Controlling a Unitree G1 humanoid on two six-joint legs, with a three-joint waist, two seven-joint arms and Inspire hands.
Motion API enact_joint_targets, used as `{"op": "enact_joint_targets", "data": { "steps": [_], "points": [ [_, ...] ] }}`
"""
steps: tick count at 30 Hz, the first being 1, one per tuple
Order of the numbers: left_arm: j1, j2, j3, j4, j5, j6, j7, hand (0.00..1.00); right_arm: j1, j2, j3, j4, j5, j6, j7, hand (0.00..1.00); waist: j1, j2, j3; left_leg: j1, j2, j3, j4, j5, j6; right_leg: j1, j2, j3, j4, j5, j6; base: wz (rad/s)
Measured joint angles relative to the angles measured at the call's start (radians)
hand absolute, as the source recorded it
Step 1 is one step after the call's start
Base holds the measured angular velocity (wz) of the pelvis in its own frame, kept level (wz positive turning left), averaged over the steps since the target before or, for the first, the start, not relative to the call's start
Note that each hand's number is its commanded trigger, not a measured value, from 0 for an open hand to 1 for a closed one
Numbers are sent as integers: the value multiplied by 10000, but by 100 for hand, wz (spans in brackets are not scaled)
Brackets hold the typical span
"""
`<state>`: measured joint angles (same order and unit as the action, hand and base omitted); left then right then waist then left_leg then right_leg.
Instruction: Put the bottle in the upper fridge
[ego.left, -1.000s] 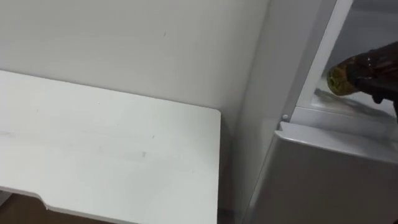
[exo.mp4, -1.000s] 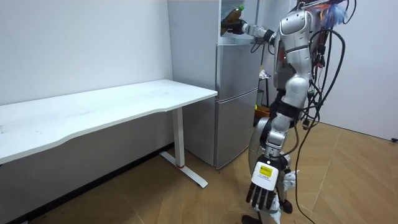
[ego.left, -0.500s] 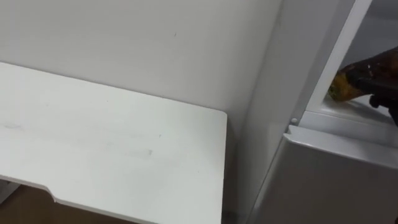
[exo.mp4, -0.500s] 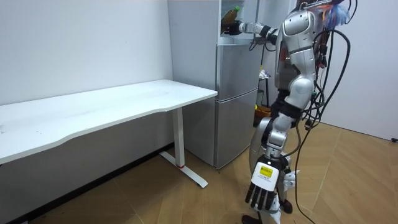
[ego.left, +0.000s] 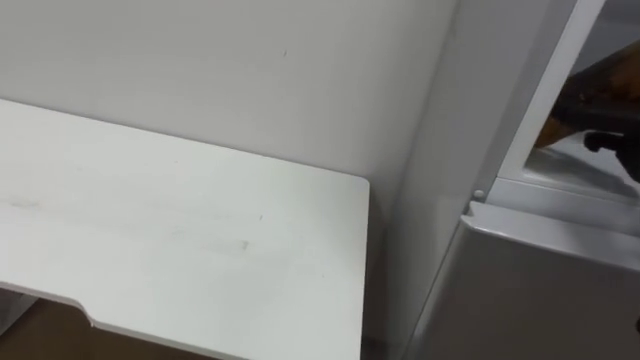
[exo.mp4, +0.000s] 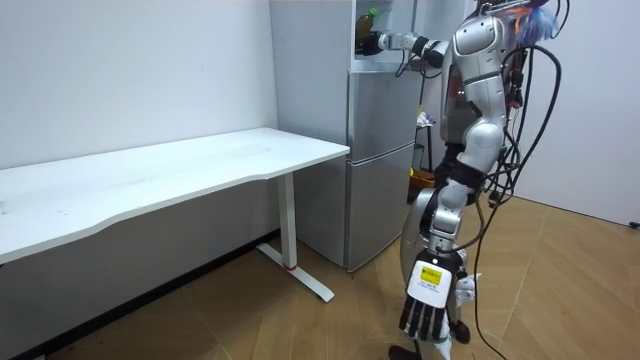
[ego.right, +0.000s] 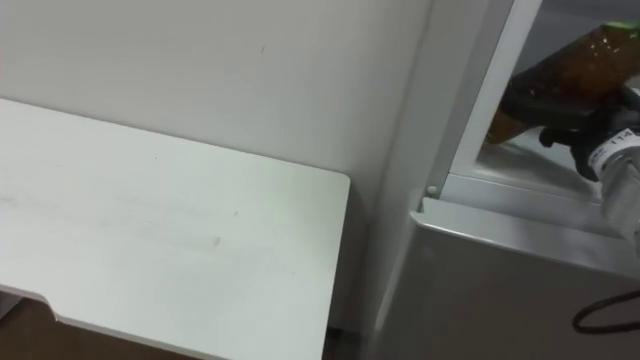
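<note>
Bottle (ego.right: 560, 75): amber, tilted, inside the upper fridge (ego.right: 510, 192) opening; right hand (ego.right: 585, 128) clamped round it, likely for shelving; left hand (exo.mp4: 425, 312) hanging, fingers slack

A long white rectangular worktop (exo.mp4: 180, 170) on white metal legs is set against a plain white wall (exo.mp4: 130, 70); a light-brown wood-plank floor (exo.mp4: 560, 290) is laid beneath.

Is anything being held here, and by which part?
The right hand is curled round the body of the brown bottle, within the upper fridge opening.
</note>
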<state>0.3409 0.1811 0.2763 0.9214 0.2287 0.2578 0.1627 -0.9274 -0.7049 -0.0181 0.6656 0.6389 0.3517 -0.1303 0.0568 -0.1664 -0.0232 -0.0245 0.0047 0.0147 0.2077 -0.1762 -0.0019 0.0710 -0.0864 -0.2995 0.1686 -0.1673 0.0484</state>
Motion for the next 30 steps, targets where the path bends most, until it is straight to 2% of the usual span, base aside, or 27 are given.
{"op": "enact_joint_targets", "data": {
  "steps": [6, 11, 15, 22, 23, 24, 25, 30],
  "points": [
    [15, -1, -17, 52, -5, 41, -224, 0, -961, -138, 690, 1598, 31, -8, 529, 100, 53, 16, 24, 133, -3, -59, 15, 0, -2, 190, 1, -29, -2, 0, 0, 4],
    [17, 0, -26, 49, -7, 46, -289, 0, -975, -224, 767, 1875, 130, -10, 798, 100, 200, -50, 76, 230, 17, 11, -42, -2, -7, 252, 3, -51, 4, 0, 0, -4],
    [17, 12, -24, 51, -5, 48, -416, 0, -975, -399, 848, 1943, 122, -7, 1017, 100, 286, -57, 75, 216, 20, 25, -30, -2, -7, 234, 3, -73, 9, 0, -1, 0],
    [13, 61, -8, 50, 2, 49, -588, 0, -1059, -469, 863, 2358, 12, -9, 1124, 100, 394, -139, 59, 312, 20, -7, -33, 1, -8, 316, 3, -123, 14, 0, 0, 0],
    [8, 72, -11, 46, -1, 47, -589, 0, -1095, -469, 898, 2444, -30, -10, 1111, 83, 442, -153, 62, 333, 20, -2, -40, 1, -9, 331, 3, -128, 10, 0, 0, 0],
    [5, 87, -17, 33, -4, 48, -588, 0, -1187, -475, 958, 2606, -31, -11, 1106, 11, 456, -168, 65, 331, 20, -8, -42, 1, -9, 334, 3, -148, 10, 0, 0, 0],
    [5, 104, -18, 25, -4, 47, -588, 0, -1195, -478, 959, 2656, -42, -16, 1106, 0, 488, -181, 68, 336, 20, -8, -43, 1, -9, 334, 3, -149, 9, 0, 0, 0],
    [50, 215, -36, 27, -5, 101, -585, 0, -1204, -501, 958, 2742, -120, -97, 1120, 0, 611, -141, 102, 337, 23, -16, -32, 0, -12, 350, 8, -147, 3, 0, -1, 0]
  ]
}}
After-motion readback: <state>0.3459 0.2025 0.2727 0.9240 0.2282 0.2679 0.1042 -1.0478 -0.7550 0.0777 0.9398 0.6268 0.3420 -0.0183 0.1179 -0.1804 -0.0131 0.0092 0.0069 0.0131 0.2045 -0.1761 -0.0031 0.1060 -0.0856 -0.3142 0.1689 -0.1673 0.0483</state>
